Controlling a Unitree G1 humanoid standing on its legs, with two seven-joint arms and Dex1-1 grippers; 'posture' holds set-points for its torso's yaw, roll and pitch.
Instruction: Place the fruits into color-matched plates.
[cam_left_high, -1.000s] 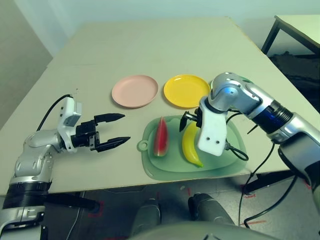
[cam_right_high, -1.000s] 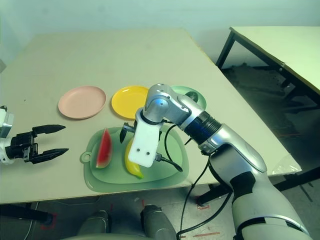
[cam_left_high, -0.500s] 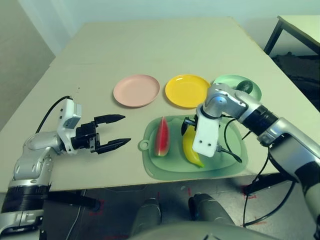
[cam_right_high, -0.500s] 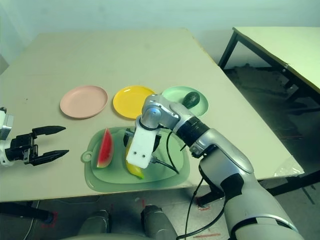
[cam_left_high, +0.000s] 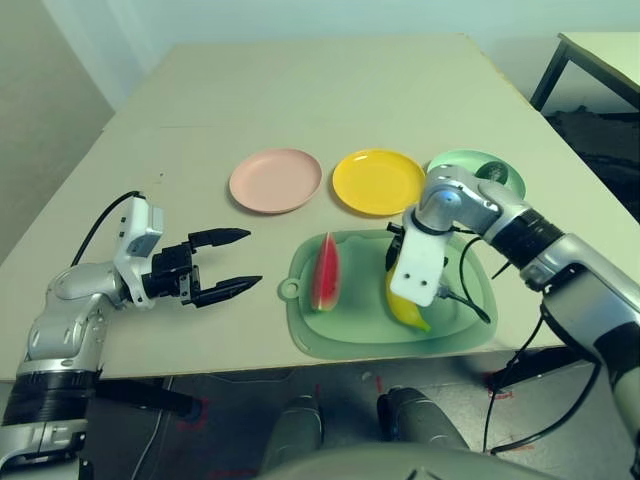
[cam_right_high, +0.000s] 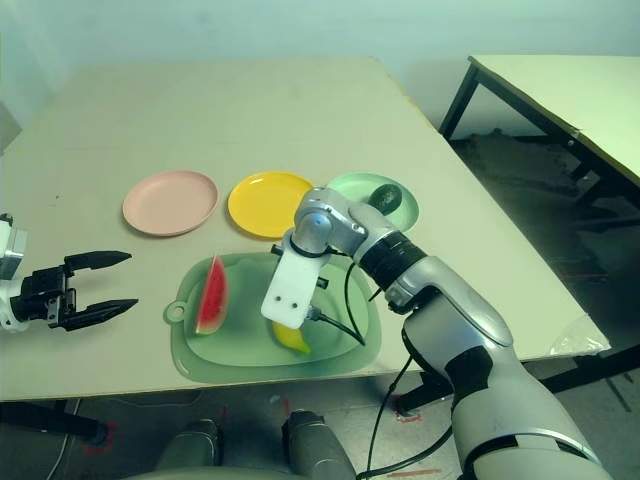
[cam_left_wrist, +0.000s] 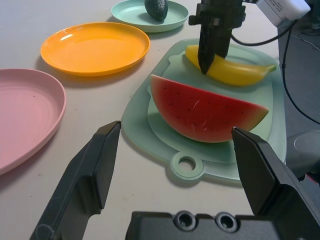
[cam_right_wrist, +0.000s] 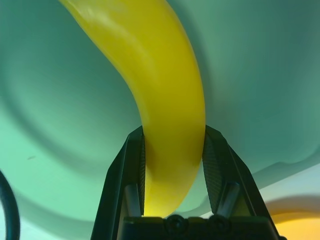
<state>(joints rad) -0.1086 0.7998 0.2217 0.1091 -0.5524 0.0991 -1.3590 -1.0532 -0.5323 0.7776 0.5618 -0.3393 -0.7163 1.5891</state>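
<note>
My right gripper points down onto the yellow banana, which lies on the green mat. Seen from the right wrist, both fingers press against the banana from either side, so the gripper is shut on it. The red watermelon wedge stands on the mat left of the banana. The dark green avocado sits in the mint green plate. The pink plate and yellow plate hold nothing. My left gripper hovers open, left of the mat.
The mat has a ring tab on its left side. A black cable from the right wrist trails over the mat. The table's front edge runs just below the mat. A second table stands at the far right.
My right arm has come lower and closed on the banana, which has shifted a little to the right on the mat. The green plate with the avocado is now uncovered. The left gripper has not moved.
</note>
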